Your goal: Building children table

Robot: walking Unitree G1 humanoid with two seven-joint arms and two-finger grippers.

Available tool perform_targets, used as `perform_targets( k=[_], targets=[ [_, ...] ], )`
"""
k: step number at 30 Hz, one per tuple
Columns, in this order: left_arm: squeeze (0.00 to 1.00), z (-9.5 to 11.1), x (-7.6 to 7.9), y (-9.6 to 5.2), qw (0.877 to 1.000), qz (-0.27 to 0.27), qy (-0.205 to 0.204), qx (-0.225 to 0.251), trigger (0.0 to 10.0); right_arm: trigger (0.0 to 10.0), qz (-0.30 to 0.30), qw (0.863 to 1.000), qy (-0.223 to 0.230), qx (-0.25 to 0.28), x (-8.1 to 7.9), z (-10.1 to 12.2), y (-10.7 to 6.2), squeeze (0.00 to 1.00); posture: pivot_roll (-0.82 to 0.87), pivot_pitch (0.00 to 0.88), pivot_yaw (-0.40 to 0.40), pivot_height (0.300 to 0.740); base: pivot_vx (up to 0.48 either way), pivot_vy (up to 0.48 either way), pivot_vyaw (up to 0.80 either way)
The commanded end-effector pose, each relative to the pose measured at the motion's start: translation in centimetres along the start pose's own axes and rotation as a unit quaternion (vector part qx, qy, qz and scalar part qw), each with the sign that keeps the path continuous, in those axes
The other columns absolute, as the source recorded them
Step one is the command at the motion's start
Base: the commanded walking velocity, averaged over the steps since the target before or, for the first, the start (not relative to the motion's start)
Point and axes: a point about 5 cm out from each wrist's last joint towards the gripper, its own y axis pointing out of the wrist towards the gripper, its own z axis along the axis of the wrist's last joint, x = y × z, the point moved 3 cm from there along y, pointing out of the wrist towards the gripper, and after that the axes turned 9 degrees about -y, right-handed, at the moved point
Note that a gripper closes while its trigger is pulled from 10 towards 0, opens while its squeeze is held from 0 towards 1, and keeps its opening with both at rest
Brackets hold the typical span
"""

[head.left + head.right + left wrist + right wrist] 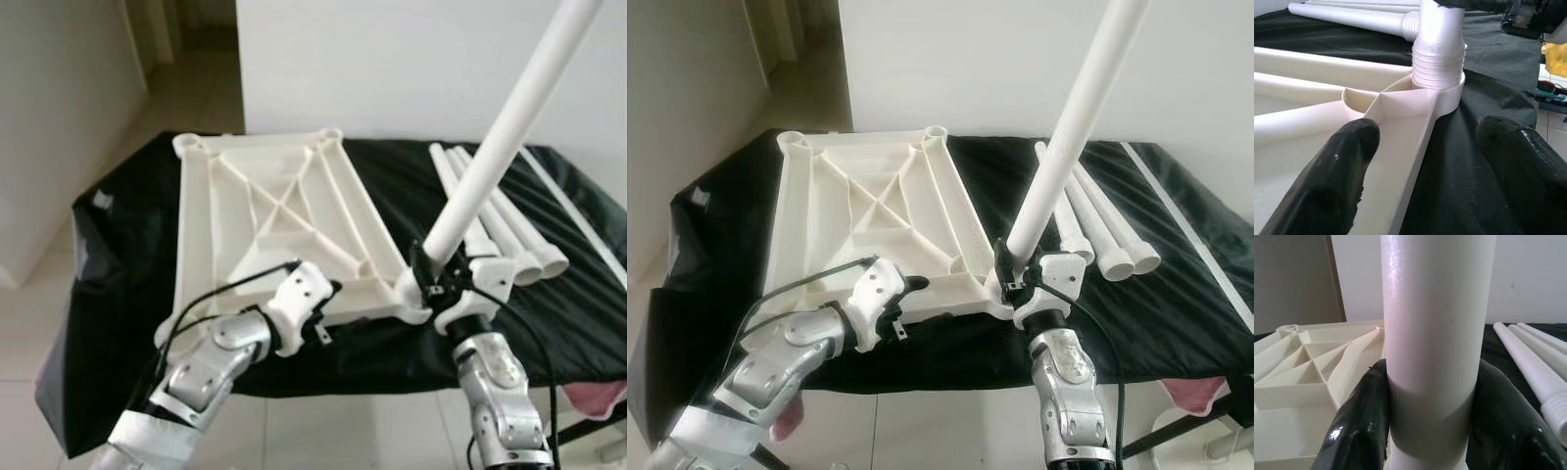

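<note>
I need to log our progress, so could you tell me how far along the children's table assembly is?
Done: the tabletop lies upside down on the black cloth. In hand: the right claw grips the first leg, its threaded end sitting in the near right corner socket; the left claw is open at the tabletop's near edge. Left: three legs lie beside it, and the far sockets look empty.

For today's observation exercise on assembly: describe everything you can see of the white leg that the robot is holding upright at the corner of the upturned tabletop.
The white leg is a long, smooth, round tube, plastic by its look, with a ribbed threaded end. That end sits in the round corner socket of the upturned tabletop, which lies on a black cloth. The leg stands tilted, not quite plumb. The right claw is shut around it just above the socket, one black finger on each side. Three more legs lie beside it, apart from it.
</note>
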Motion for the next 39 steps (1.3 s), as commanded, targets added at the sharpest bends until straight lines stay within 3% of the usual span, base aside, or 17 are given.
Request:
perform_targets(
  k=[1, 8, 12, 13, 17, 30, 32, 35, 39],
  targets=[
    [0.0, 0.4, 0.6, 0.1, 0.999, -0.034, 0.003, -0.003, 10.0, 10.0, -0.009, 0.999, -0.002, -0.051, 0.5, -2.2, -0.9, 0.0, 0.05, 0.0, -0.03, 0.74, 0.0, 0.0, 0.0],
    [0.0, 0.7, 0.3, 0.3, 1.0, -0.027, 0.002, 0.0, 10.0, 10.0, -0.025, 0.998, 0.013, -0.062, 1.3, -2.7, -0.8, 0.0, 0.05, 0.0, -0.02, 0.74, 0.0, 0.0, 0.0],
    [0.0, 0.6, 0.4, 0.3, 1.0, -0.029, 0.0, -0.001, 10.0, 10.0, -0.006, 0.998, -0.003, -0.062, 1.1, -2.8, -0.7, 0.0, 0.05, 0.0, -0.016, 0.74, 0.0, 0.0, 0.0],
    [0.0, 0.5, 0.5, 0.2, 1.0, -0.03, -0.002, -0.001, 10.0, 10.0, 0.034, 0.997, -0.048, -0.052, 0.4, -2.8, -0.8, 0.0, 0.05, 0.0, -0.013, 0.74, 0.0, 0.0, 0.0],
    [0.0, 0.7, 0.2, 0.0, 1.0, -0.026, -0.001, -0.001, 10.0, 10.0, 0.073, 0.993, -0.074, -0.05, -0.2, -3.3, -1.4, 0.0, 0.05, 0.0, -0.018, 0.74, 0.0, 0.0, 0.0],
    [0.0, 0.9, -0.9, -0.7, 1.0, -0.005, 0.004, -0.004, 10.0, 10.0, 0.11, 0.99, -0.064, -0.06, -1.3, -4.9, -3.3, 0.0, 0.07, 0.0, -0.025, 0.74, 0.0, 0.0, 0.0],
    [0.0, 0.9, -1.0, -0.8, 1.0, -0.004, 0.004, -0.004, 10.0, 10.0, 0.108, 0.991, -0.054, -0.063, -1.4, -5.2, -3.6, 0.0, 0.07, 0.0, -0.024, 0.74, 0.0, 0.0, 0.0],
    [0.0, 1.1, -1.2, -0.9, 1.0, -0.001, 0.005, -0.003, 10.0, 10.0, 0.061, 0.994, 0.043, -0.082, -0.7, -5.9, -3.8, 0.0, 0.06, 0.0, -0.017, 0.74, 0.0, 0.0, 0.0],
    [0.0, 1.3, -1.3, -0.9, 1.0, -0.002, 0.007, -0.002, 10.0, 10.0, 0.04, 0.994, 0.067, -0.082, -0.3, -6.2, -3.7, 0.0, 0.06, 0.0, -0.012, 0.74, 0.0, 0.0, 0.0]
  ],
)
